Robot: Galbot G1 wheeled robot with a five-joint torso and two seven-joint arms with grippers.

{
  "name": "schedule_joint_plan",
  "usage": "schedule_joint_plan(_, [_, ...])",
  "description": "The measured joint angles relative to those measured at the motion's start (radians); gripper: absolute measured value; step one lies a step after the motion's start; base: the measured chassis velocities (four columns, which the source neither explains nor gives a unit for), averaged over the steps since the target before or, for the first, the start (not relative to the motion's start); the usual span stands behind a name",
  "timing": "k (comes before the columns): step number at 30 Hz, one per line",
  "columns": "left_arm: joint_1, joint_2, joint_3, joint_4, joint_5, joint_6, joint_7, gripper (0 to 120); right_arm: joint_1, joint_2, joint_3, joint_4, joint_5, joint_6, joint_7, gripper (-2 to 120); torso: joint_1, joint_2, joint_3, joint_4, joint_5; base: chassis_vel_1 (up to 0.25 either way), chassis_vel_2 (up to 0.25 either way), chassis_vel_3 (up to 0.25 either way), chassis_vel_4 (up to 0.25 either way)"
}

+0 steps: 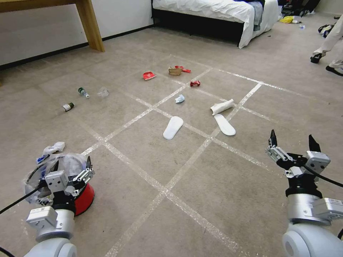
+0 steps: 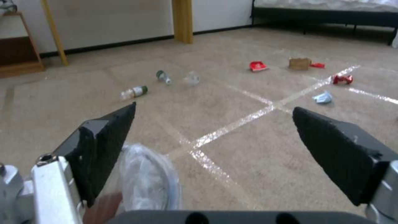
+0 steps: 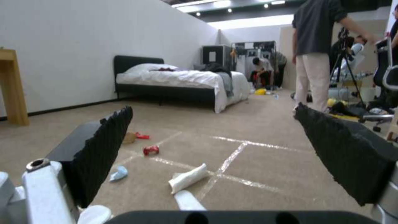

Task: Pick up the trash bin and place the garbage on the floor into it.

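Note:
The red trash bin (image 1: 85, 198) with its clear liner (image 2: 147, 177) stands on the carpeted floor (image 1: 143, 157) at my lower left. My left gripper (image 1: 71, 165) (image 2: 214, 108) hovers open over its rim, one finger by the liner, holding nothing. At lower right my right gripper (image 1: 293, 139) (image 3: 213, 108) is open and empty above the carpet. Garbage lies ahead: two white slippers (image 1: 173, 127) (image 1: 224, 124), rolled white paper (image 1: 222, 106), a blue mask (image 1: 179, 99), a crushed red can (image 1: 194, 83), brown paper (image 1: 175, 70), a red wrapper (image 1: 149, 75) and two small bottles (image 1: 83, 92) (image 1: 68, 106).
A crumpled white scrap (image 1: 53, 147) lies just beyond the bin. A wooden table leg (image 1: 91, 25) stands at the far left by the wall. A bed (image 1: 214, 14) with white covers stands at the back. Shiny tape lines cross the carpet.

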Motion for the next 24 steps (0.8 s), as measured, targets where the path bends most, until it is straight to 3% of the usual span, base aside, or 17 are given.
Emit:
schedule_joint_plan(5, [0.024,0.031,-0.019,0.001,-0.04,0.017,-0.007,100,0.015,-0.012,0.001,-0.013,0.012,-0.001,0.005,100,0.0,0.0,0.0,0.0002,0.0001,0.0,0.0,0.0,0.0])
schedule_joint_plan(8, [0.027,0.071,-0.058,0.009,-0.123,0.049,-0.032,100,0.034,-0.014,-0.014,-0.04,0.015,-0.012,0.005,100,0.0,0.0,0.0,0.0002,-0.0001,0.0,0.0,0.0,0.0])
schedule_joint_plan(11, [0.025,0.086,-0.071,0.012,-0.151,0.062,-0.04,100,0.036,-0.013,-0.018,-0.047,0.013,-0.013,0.005,100,0.0,0.0,0.0,0.0002,0.0001,0.0,0.0,0.0,0.0])
schedule_joint_plan(14, [0.016,0.166,-0.146,0.05,-0.261,0.108,-0.059,100,0.037,-0.014,-0.024,-0.061,0.009,-0.013,0.005,100,0.0,0.0,0.0,0.0,-0.0001,0.0,0.0,0.0,0.0])
schedule_joint_plan(17, [0.016,0.197,-0.177,0.07,-0.299,0.124,-0.064,100,0.036,-0.015,-0.023,-0.061,0.009,-0.012,0.005,100,0.0,0.0,0.0,0.0001,-0.0001,0.0,0.0,0.0,0.0])
schedule_joint_plan(19, [0.017,0.269,-0.247,0.127,-0.383,0.158,-0.067,100,0.032,-0.02,-0.015,-0.059,0.011,-0.008,0.005,100,0.0,0.0,0.0,0.0001,-0.0003,0.0,0.0,0.0,0.0])
schedule_joint_plan(20, [0.017,0.269,-0.247,0.127,-0.383,0.158,-0.067,100,0.032,-0.02,-0.015,-0.059,0.011,-0.008,0.005,100,0.0,0.0,0.0,0.0001,-0.0003,0.0,0.0,0.0,0.0])
schedule_joint_plan(21, [0.016,0.306,-0.275,0.165,-0.428,0.174,-0.062,100,0.03,-0.02,-0.014,-0.054,0.011,-0.008,0.005,100,0.0,0.0,0.0,0.0002,0.0001,0.0,0.0,0.0,0.0])
schedule_joint_plan(23, [0.015,0.318,-0.282,0.179,-0.446,0.179,-0.056,100,0.029,-0.02,-0.014,-0.053,0.011,-0.008,0.005,100,0.0,0.0,0.0,0.0003,-0.0001,0.0,0.0,0.0,0.0])
schedule_joint_plan(24, [0.008,0.35,-0.295,0.219,-0.496,0.199,-0.044,100,0.027,-0.02,-0.013,-0.048,0.011,-0.008,0.006,100,0.0,0.0,0.0,0.0003,-0.0003,0.0,0.0,0.0,0.0])
